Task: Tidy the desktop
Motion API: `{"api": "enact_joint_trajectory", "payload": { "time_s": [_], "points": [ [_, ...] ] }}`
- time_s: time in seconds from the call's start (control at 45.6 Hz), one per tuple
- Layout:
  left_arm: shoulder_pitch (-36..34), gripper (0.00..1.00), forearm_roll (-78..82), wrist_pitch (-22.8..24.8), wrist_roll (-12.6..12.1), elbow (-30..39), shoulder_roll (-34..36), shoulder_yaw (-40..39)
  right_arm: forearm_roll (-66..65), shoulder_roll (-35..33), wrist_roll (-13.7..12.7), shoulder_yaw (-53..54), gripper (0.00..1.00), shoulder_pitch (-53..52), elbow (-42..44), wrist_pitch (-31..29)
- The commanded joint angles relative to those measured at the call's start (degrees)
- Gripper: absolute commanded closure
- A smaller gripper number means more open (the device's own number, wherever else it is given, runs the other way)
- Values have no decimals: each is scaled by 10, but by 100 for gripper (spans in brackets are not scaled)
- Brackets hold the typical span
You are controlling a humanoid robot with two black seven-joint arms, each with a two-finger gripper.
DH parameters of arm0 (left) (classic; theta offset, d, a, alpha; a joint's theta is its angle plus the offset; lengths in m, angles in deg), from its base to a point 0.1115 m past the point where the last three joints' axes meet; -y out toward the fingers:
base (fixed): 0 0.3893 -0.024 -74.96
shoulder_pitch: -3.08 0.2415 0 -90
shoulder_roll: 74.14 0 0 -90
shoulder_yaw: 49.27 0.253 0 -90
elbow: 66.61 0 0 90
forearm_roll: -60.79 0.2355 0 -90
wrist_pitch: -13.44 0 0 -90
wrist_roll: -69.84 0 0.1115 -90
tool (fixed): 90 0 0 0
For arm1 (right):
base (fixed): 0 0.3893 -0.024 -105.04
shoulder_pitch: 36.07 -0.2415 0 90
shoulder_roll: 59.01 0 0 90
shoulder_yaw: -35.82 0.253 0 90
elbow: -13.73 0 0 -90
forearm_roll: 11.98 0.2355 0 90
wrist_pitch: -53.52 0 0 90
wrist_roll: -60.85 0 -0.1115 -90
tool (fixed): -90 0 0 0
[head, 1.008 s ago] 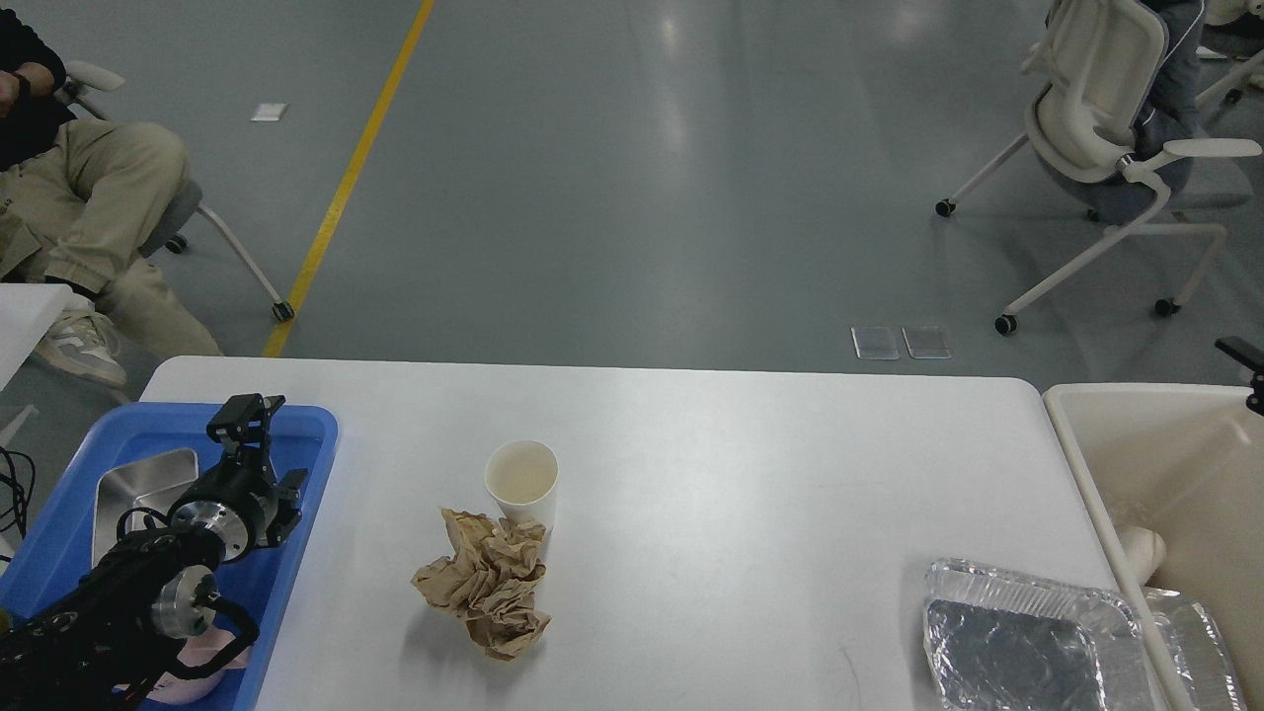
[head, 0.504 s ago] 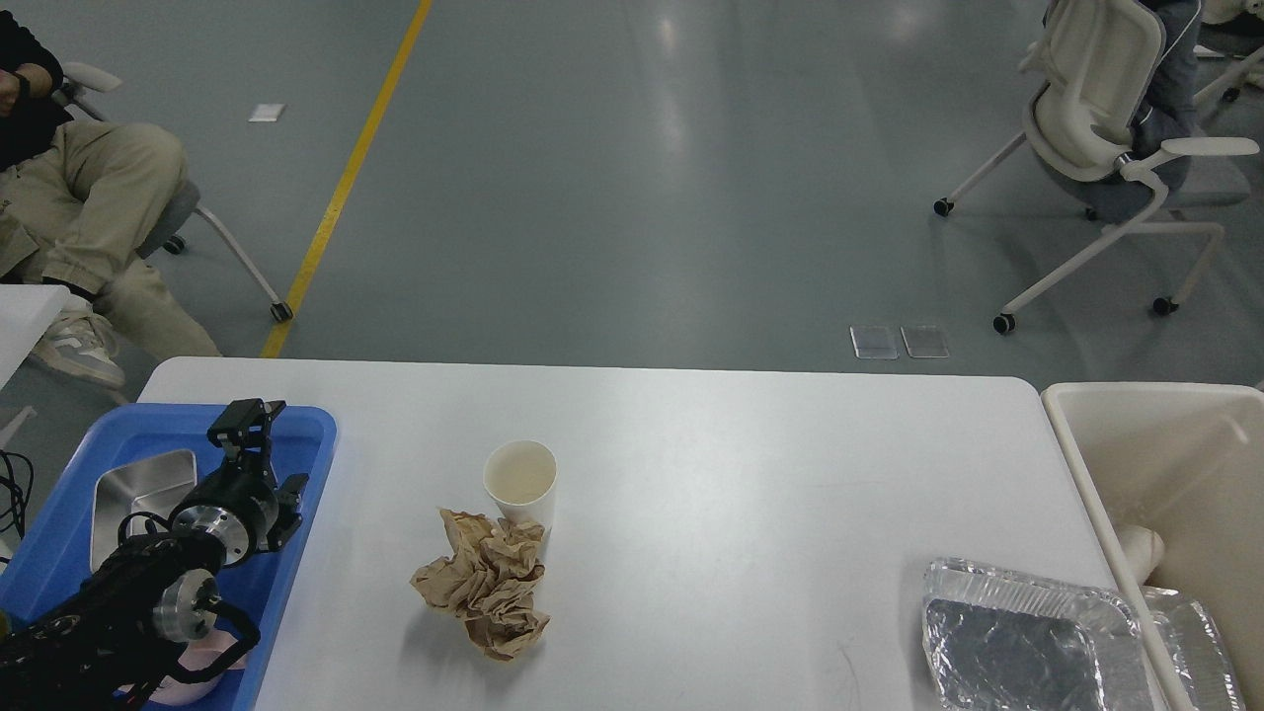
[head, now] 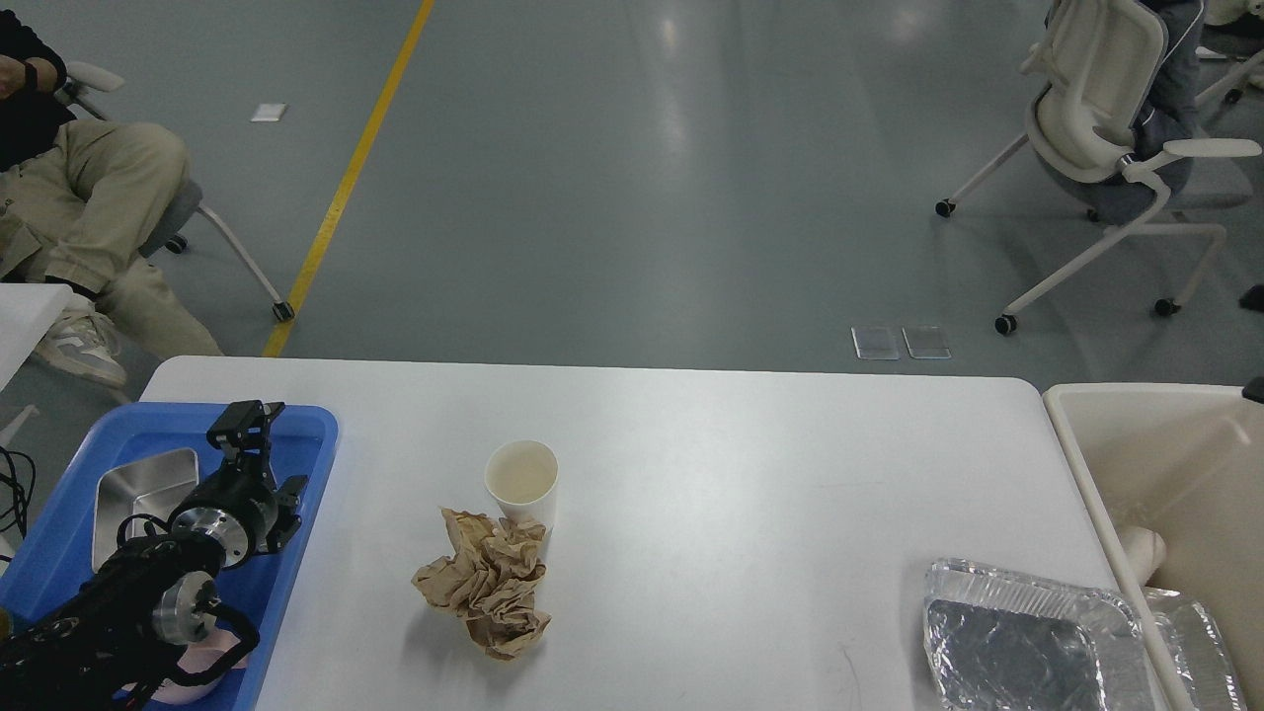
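- Plainly, the desktop point(head: 750, 474) fills the lower half of the view and bears three bits of litter.
- A paper cup point(head: 521, 481) stands upright near the desk's middle, towards the left; a crumpled brown paper wad point(head: 486, 581) lies touching its near side.
- A foil tray point(head: 1027, 637) sits at the near right corner, beside the cream bin point(head: 1165, 464).
- The left gripper point(head: 242, 420) hangs over the blue tray point(head: 306, 464) at the left edge; whether its fingers are parted, I cannot tell. The right gripper just pokes into view at the right edge.
- Likely handling: the cup is light and crushable, best pinched at the rim; the wad is soft, graspable anywhere; the foil is thin and dents, so take its rim.
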Motion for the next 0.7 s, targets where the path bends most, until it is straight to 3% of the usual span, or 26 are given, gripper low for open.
{"api": "enact_joint_trajectory", "payload": {
  "time_s": [0.0,0.132,0.373,0.679],
  "points": [
    [4,3,0,1,4,-4,0,0,-150,32,0,-30,0,-1,-30,5],
    [5,3,0,4,4,-3,1,-1,-242,56,0,-85,0,-1,-36,10],
    [5,3,-1,5,4,-3,4,-3,-280,106,0,-186,0,0,-28,40],
    [11,3,-1,5,14,-3,6,-3,-293,138,0,-203,0,4,-7,54]
  ]
}}
